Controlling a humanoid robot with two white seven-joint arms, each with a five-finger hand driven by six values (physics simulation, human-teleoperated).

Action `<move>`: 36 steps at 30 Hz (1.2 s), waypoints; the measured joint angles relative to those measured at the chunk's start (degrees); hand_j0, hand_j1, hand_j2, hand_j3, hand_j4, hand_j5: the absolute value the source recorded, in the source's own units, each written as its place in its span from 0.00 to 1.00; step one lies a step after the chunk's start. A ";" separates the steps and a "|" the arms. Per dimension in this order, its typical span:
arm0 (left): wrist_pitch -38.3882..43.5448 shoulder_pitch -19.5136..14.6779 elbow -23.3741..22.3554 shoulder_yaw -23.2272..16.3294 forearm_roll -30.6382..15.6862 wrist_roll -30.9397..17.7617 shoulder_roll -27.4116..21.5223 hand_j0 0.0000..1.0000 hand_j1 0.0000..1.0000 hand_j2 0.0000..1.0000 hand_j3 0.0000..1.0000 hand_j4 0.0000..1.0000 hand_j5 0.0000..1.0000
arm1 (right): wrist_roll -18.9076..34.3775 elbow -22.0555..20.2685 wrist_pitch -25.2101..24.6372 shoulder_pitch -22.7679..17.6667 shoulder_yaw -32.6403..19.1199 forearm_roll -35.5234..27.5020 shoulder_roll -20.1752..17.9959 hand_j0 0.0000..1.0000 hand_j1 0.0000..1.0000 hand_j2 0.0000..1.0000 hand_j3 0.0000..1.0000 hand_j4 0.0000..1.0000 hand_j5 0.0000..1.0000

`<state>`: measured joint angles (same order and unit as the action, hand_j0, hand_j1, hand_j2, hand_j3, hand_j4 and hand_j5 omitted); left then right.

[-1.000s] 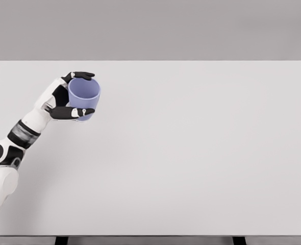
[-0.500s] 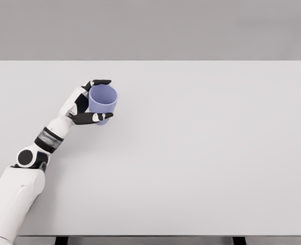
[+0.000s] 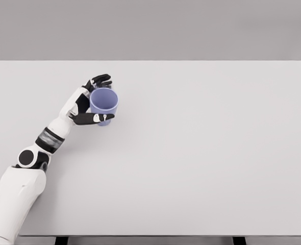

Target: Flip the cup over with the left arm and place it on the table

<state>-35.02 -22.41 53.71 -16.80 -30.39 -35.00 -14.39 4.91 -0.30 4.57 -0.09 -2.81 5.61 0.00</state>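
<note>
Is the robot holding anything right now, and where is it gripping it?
The left hand holds the purple cup by its side wall, fingers behind it and thumb in front, opening up.

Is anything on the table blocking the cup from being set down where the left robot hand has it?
Nothing visible does. The left robot hand is around the blue cup, opening up, and the white table around it shows no other object.

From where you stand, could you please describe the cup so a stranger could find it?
Look at the white table, left rear part. There the left hand reaches in, and the cup sits beside its fingers, mouth up. It is the only blue thing there.
</note>
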 measured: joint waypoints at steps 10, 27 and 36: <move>0.00 -0.61 0.64 0.12 -0.01 0.00 -0.36 1.00 1.00 1.00 1.00 1.00 1.00 | 0.00 0.01 0.00 0.00 0.00 -0.01 0.00 1.00 1.00 1.00 1.00 1.00 1.00; -0.02 -2.11 4.19 2.72 1.14 0.00 -16.97 1.00 1.00 1.00 1.00 1.00 1.00 | 0.00 0.00 0.00 0.00 0.00 -0.02 0.00 1.00 1.00 1.00 1.00 1.00 1.00; -0.10 -5.10 4.16 2.44 26.14 -0.02 -24.12 1.00 1.00 1.00 1.00 1.00 1.00 | 0.00 0.02 0.00 0.00 0.00 0.00 0.00 1.00 1.00 1.00 1.00 1.00 1.00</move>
<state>-35.12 -27.51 57.87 -14.36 -4.26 -35.02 -38.51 4.91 -0.29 4.57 -0.09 -2.81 5.61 0.00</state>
